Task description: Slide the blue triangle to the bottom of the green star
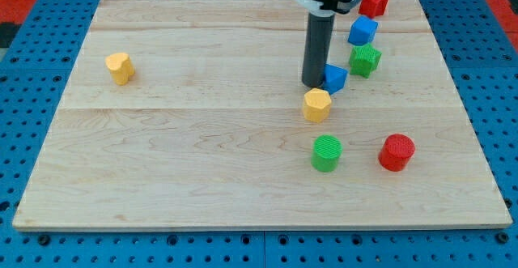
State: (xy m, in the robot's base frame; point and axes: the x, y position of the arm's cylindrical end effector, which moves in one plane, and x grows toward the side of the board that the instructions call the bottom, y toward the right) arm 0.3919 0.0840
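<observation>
The blue triangle [335,78] lies right of the board's middle, just below and left of the green star [365,59], nearly touching it. My tip [313,84] stands against the blue triangle's left side. A yellow hexagon [317,104] sits directly below my tip and the triangle.
A blue block [363,31] sits above the green star, and a red block [373,2] above that at the top edge. A green cylinder [327,153] and a red cylinder [396,152] stand lower right. A yellow block [120,68] is at the left of the wooden board [202,138].
</observation>
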